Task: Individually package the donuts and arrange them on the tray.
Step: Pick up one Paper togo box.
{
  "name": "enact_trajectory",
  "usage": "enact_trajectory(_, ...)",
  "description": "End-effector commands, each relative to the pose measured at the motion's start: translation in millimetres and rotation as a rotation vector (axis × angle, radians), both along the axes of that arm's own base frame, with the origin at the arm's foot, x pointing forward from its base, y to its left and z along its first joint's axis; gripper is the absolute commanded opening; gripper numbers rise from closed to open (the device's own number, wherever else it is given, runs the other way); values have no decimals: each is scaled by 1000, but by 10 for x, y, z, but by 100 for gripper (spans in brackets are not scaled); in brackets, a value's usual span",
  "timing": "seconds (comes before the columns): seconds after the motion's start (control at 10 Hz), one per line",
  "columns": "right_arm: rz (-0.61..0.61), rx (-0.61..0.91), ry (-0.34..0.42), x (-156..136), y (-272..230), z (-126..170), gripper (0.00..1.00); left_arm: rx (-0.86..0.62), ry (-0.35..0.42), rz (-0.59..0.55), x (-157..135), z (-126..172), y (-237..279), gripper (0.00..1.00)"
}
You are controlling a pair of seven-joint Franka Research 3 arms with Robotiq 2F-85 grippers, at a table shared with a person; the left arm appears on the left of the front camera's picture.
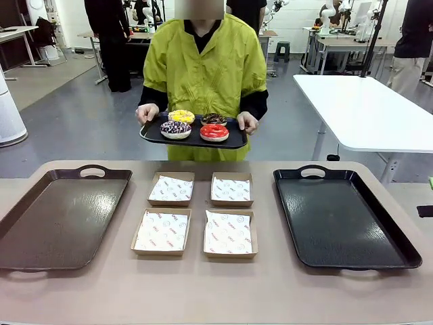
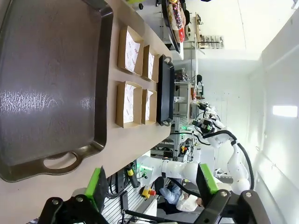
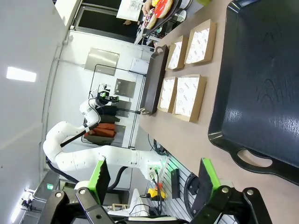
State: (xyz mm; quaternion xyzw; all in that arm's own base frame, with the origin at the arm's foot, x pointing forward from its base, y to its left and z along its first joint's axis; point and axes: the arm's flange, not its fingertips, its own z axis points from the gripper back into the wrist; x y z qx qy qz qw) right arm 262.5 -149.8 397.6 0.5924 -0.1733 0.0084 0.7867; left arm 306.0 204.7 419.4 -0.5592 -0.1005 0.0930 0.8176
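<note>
A person at the far side holds a small black serving tray with the donuts on it: yellow-iced, dark chocolate, sprinkled chocolate and glossy red. The donuts also peek in at the top of the left wrist view, and the donuts at the top of the right wrist view. My left gripper hangs open and empty off the end of the brown tray. My right gripper is open and empty near the handle of the black tray.
Four shallow cardboard boxes lined with printed paper sit in a two-by-two block at mid table, the front left box nearest me. The brown tray lies left of them and the black tray right. A white table stands behind.
</note>
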Motion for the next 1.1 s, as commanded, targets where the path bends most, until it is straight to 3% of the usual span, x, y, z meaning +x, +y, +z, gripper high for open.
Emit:
enact_trajectory(0.0, -2, 5, -8, 0, -7, 7, 100, -4, -8, 2, -17, 21, 12, 100)
enact_trajectory(1.0, -2, 5, -8, 0, -7, 7, 100, -4, -8, 2, -17, 21, 12, 100)
